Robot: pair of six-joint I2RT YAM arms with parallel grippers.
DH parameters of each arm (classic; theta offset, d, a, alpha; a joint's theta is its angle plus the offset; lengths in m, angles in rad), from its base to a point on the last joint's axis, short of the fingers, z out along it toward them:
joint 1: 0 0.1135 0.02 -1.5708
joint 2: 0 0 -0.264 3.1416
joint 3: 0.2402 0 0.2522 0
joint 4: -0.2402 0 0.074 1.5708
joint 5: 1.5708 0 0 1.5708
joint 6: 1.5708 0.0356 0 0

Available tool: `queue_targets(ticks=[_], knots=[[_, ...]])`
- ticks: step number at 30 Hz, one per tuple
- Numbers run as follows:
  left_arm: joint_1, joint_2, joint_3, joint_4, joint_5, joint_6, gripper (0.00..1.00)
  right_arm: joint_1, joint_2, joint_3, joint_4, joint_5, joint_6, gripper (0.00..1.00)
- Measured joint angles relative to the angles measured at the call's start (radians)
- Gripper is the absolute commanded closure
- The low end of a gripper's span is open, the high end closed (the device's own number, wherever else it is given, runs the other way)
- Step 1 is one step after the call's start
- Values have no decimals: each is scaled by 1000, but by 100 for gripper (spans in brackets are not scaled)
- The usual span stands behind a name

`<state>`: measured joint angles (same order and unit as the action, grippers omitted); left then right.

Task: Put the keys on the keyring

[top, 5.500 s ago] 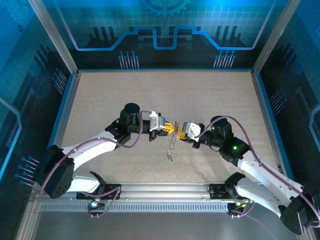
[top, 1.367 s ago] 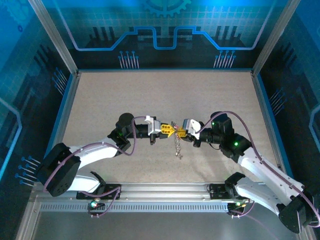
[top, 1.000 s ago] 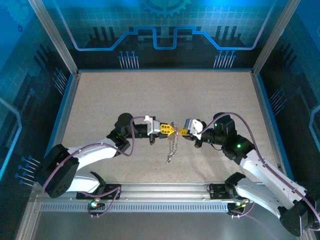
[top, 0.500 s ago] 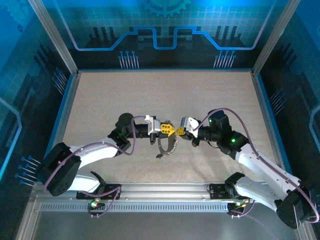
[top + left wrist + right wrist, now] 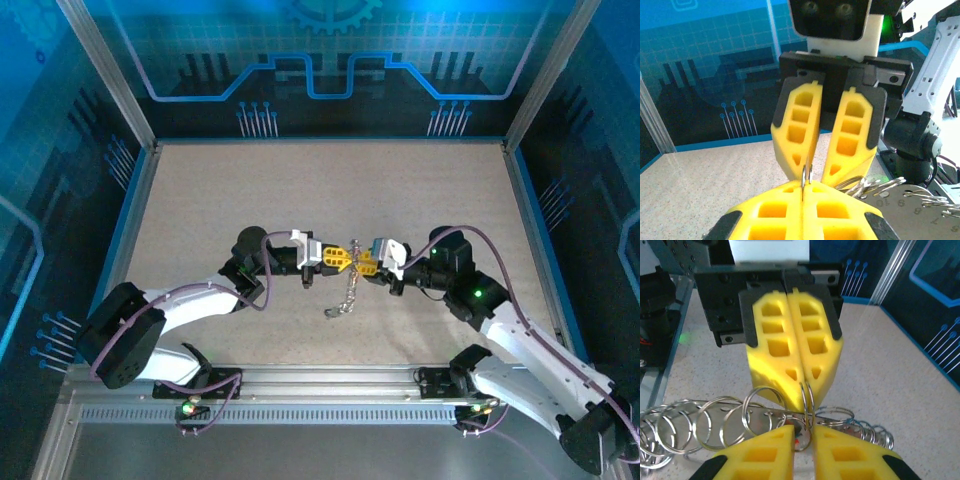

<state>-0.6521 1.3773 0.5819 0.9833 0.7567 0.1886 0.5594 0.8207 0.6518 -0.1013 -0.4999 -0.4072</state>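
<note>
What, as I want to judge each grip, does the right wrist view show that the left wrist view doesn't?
Right wrist view: the row of linked rings stretched across the frame, and the left gripper head-on, fingers pressed together. Left wrist view: the right gripper head-on, a slight gap between its fingers, plus a numbered metal strip. Both: one thin ring pinched at the left gripper's tips, reaching between the right gripper's.

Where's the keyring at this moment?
In the top view, the keyring hangs over the middle of the table, one loop pinched in the left end effector, with the right end effector directly opposite.
</note>
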Motion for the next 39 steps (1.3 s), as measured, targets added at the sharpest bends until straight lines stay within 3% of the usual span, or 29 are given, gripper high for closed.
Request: queue_targets(ticks=[15, 23, 25, 27, 30, 34, 39], knots=[[0, 0, 0, 2, 0, -6, 100, -4, 16, -9, 37, -18, 0, 81], [-2, 0, 0, 3, -2, -6, 100, -10, 29, -9, 50, -33, 2, 95], [-2, 0, 0, 1, -5, -1, 89, -11, 29, -9, 49, -32, 1, 99], [-2, -2, 0, -14, -9, 16, 88, -11, 29, -9, 41, -32, -2, 100], [-6, -26, 3, -110, -17, 85, 82, -11, 33, -3, 0, -27, -12, 100], [-6, -78, 56, -358, -35, 213, 77, -8, 57, 47, -101, 6, -40, 100], [-6, -130, 122, -600, -78, 336, 75, 18, 91, 115, -189, 63, -81, 100]])
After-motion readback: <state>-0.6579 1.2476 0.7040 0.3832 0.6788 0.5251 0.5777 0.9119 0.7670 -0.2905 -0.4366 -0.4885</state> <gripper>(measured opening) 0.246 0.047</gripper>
